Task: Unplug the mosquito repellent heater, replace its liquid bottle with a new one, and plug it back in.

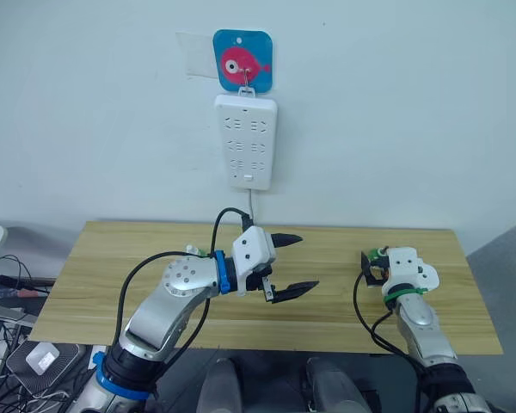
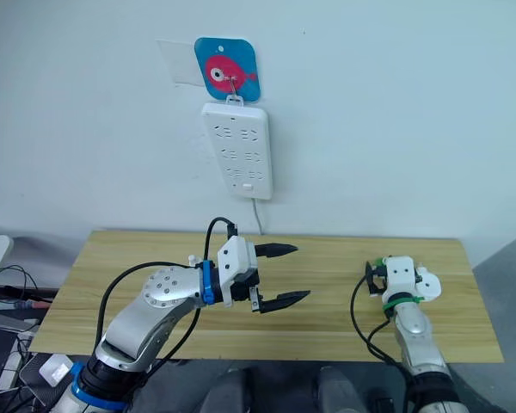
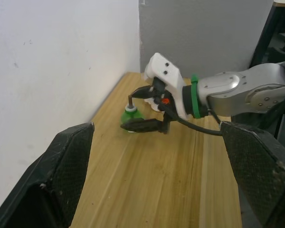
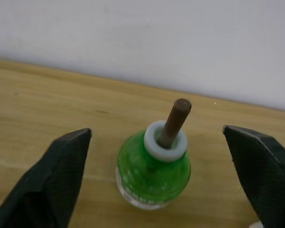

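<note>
A small green liquid bottle (image 4: 153, 175) with a white collar and a brown wick stands upright on the wooden table (image 1: 112, 258) near its right end. My right gripper (image 3: 128, 111) is open, one black finger on either side of the bottle, and neither finger touches it. My left gripper (image 1: 309, 261) hovers open over the middle of the table, holding nothing and pointing right toward the bottle. The mosquito repellent heater is partly visible just right of my right gripper. The white power strip (image 1: 246, 142) on the wall has nothing plugged into it.
The strip hangs from a blue card with a pink fish (image 1: 242, 60), and its cord drops behind the table. Cables and boxes (image 1: 4, 288) lie past the table's left end. The wall runs along the table's far edge.
</note>
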Tool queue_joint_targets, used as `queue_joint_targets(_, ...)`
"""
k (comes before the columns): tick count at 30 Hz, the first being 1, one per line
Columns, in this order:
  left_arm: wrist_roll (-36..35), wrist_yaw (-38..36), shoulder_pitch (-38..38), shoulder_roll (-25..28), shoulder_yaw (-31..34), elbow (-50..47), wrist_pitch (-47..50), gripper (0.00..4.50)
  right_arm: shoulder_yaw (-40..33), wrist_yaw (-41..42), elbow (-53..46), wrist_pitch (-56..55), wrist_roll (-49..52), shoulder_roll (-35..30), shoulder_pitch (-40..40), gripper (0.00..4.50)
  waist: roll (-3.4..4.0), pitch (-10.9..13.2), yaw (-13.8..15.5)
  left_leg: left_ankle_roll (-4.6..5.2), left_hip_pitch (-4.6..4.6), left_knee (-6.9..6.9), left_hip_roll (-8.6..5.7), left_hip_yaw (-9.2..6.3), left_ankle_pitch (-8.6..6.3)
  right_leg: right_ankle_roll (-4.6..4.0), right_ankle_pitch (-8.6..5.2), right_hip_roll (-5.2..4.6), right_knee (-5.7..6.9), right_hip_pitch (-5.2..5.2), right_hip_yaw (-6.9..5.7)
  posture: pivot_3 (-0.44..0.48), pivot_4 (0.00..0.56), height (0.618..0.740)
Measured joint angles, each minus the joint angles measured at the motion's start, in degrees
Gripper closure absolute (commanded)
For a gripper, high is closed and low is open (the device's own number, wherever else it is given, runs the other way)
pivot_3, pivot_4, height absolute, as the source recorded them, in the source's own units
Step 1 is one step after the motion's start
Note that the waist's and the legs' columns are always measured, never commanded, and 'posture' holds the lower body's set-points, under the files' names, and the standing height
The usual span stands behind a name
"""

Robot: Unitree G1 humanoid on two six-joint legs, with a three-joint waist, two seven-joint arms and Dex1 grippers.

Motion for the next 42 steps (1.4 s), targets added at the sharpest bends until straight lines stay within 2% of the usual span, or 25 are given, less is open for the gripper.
queue_joint_targets(5, -2.32, 3.56, 7.89, 0.77, 6.28, -2.94, 2.77, 0.0, -2.11, 4.46, -23.01, 8.11, 2.73, -3.64, 11.48, 0.02, 0.19, -0.15, -0.21, 0.03, 0.04, -0.02, 0.03, 0.02, -0.02, 0.01, -0.03, 0.01, 0.03, 0.01, 0.04, -0.044, 0.17, 0.74)
queue_joint_targets(8, -3.58, 7.65, 13.11, -0.7, 10.3, -4.08, 4.6, 0.0, -4.37, 6.2, -33.06, 15.28, 5.83, -5.59, 13.15, 0.02, 0.16, -0.2, -0.68, 0.12, 0.25, -0.02, 0.04, 0.06, -0.08, 0.01, -0.03, 0.01, 0.08, 0.13, 0.1, -0.045, 0.177, 0.74)
queue_joint_targets(11, -2.42, 13.77, 18.64, -4.29, 12.57, -4.13, 3.88, 0.0, -3.3, 10.52, -40.39, 22.27, 10.67, -7.12, 10.54, 0.02, 0.08, -0.25, -0.87, 0.15, 0.53, -0.02, 0.05, 0.06, -0.09, 0.04, -0.05, 0.02, 0.12, 0.34, 0.14, -0.028, 0.187, 0.74)
queue_joint_targets(15, 3.33, 27.98, 25.71, -12.72, 18.13, -1.19, -0.34, 0.0, 2.45, 21.14, -44.33, 33.91, 20.7, -9.4, 0.52, 0.02, -0.1, -0.25, -0.9, 0.16, 0.52, -0.01, 0.03, 0.02, -0.09, 0.02, -0.03, 0.04, 0.13, 0.35, 0.15, -0.003, 0.2, 0.74)
queue_joint_targets(18, 4.91, 33.61, 28.99, -17.13, 21.54, 0.14, -3.63, 0.0, 5.81, 27.57, -44.54, 37.55, 23.3, -11.91, -5.01, 0.02, -0.35, -0.09, -0.12, 0.17, 0.44, -0.02, -0.01, 0.05, -0.1, 0.02, -0.03, 0.03, 0.05, 0.32, 0.16, 0.023, 0.214, 0.74)
queue_joint_targets(21, 6.94, 36.33, 30.52, -18.51, 23.29, 2.98, -9.87, 0.0, 9.07, 34.67, -44.74, 38.4, 24.58, -14.1, -8.93, 0.02, -0.61, 0.05, 1.22, 0.17, 0.4, -0.06, -0.01, -0.01, -0.1, 0.0, -0.03, 0.03, -0.08, 0.33, 0.06, 0.054, 0.227, 0.74)
queue_joint_targets(24, 6.81, 37.19, 29.91, -19.91, 25.71, 8.26, -15.4, 0.0, 11.08, 37.31, -42.94, 39.0, 24.33, -14.02, -11.87, 0.02, -0.77, 0.2, 1.51, 0.19, 0.37, -0.08, -0.01, 0.01, -0.11, 0.0, -0.03, 0.02, -0.15, 0.32, 0.08, 0.068, 0.241, 0.74)
queue_joint_targets(29, 5.4, 35.33, 23.62, -20.34, 27.94, 20.34, -23.63, 0.0, 12.59, 40.75, -41.74, 40.8, 24.67, -13.97, -14.64, 0.02, -0.89, 0.74, 2.13, 0.19, 0.35, -0.1, 0.0, 0.01, -0.11, -0.01, -0.03, 0.02, -0.16, 0.31, 0.04, 0.046, 0.265, 0.74)
queue_joint_targets(32, 5.52, 33.32, 17.94, -19.73, 27.75, 29.31, -28.13, 0.0, 13.95, 43.48, -41.87, 41.89, 25.21, -14.23, -16.05, 0.02, -0.85, 1.4, 2.46, 0.18, 0.36, -0.11, 0.0, 0.01, -0.11, -0.01, -0.03, 0.02, -0.16, 0.3, 0.04, 0.027, 0.279, 0.74)
queue_joint_targets(37, 6.5, 31.11, 12.54, -19.28, 27.66, 42.22, -34.24, 0.0, 14.86, 48.65, -42.2, 41.05, 24.63, -17.07, -17.88, 0.02, -0.85, 2.09, 2.43, 0.21, 0.28, -0.18, 0.04, 0.03, -0.14, -0.01, -0.03, 0.02, -0.37, 0.28, 0.01, -0.008, 0.293, 0.74)
queue_joint_targets(42, 7.66, 30.01, 5.54, -17.89, 27.69, 55.34, -40.13, 0.0, 13.21, 49.47, -41.69, 42.75, 25.15, -17.61, -21.56, 0.02, -0.9, 2.97, 2.33, 0.2, 0.16, -0.18, 0.06, 0.01, -0.15, -0.01, -0.03, 0.03, -0.47, 0.24, -0.05, -0.034, 0.302, 0.74)
